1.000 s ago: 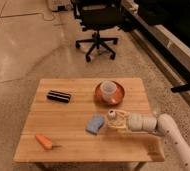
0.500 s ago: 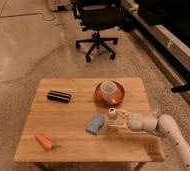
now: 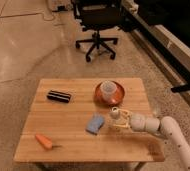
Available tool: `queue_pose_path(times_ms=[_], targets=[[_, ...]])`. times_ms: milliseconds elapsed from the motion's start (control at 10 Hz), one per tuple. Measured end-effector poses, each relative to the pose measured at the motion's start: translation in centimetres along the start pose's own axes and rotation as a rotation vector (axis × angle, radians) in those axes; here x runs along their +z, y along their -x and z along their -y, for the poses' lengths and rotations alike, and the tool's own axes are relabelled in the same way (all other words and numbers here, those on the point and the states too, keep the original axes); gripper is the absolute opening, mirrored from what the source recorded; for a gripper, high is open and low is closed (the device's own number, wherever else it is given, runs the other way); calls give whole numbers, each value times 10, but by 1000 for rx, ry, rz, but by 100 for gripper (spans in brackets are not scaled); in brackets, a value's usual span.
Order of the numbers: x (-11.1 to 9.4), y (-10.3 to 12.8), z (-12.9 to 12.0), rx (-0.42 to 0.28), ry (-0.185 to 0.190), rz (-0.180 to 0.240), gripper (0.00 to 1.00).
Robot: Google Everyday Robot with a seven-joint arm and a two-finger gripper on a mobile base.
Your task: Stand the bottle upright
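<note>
My gripper (image 3: 117,119) is low over the wooden table (image 3: 63,125), right of its middle, at the end of the white arm (image 3: 160,127) that reaches in from the right. It is just right of a blue sponge (image 3: 94,124) and in front of the orange plate (image 3: 110,93). No bottle shows plainly. A faint pale see-through shape (image 3: 155,110) lies at the table's right edge behind the arm, and I cannot tell what it is.
A clear cup (image 3: 107,89) stands on the orange plate at the back right. A black case (image 3: 58,95) lies at the back left. An orange carrot-like object (image 3: 44,141) lies at the front left. A black office chair (image 3: 97,22) stands beyond the table.
The gripper has shifted only slightly near the sponge. The objects on the table have not moved.
</note>
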Motion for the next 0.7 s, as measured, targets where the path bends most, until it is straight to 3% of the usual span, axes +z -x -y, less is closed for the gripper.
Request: queue_pose_path(times_ms=[300, 700], targets=[[-2, -3, 4, 8, -13, 5, 80], [-5, 3, 6, 21, -4, 34, 80]])
